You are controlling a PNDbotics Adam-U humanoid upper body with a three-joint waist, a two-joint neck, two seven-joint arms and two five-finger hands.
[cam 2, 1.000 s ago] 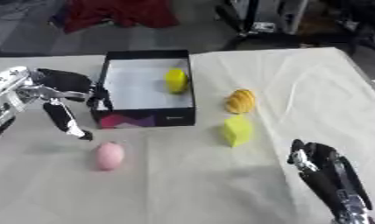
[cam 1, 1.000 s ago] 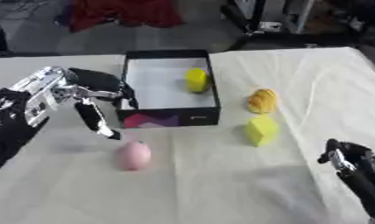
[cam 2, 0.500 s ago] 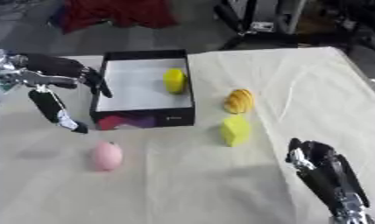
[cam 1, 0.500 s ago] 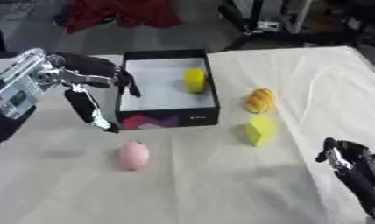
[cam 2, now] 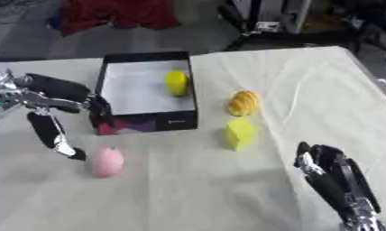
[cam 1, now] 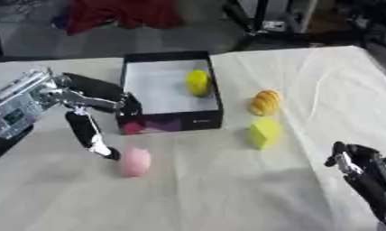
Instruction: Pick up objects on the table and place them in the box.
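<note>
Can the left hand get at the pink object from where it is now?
Probably yes. The left hand hangs open just left of the pink object, its thumb tip close beside it, with only bare cloth between. The black box sits behind and does not block the way.

We see a worktop point(cam 1: 227, 189) covered in creased, matt cream cloth. The box point(cam 1: 168, 119) looks like matt black card, white inside. The left hand point(cam 1: 78, 97) shows glossy black plastic with silver metal.
</note>
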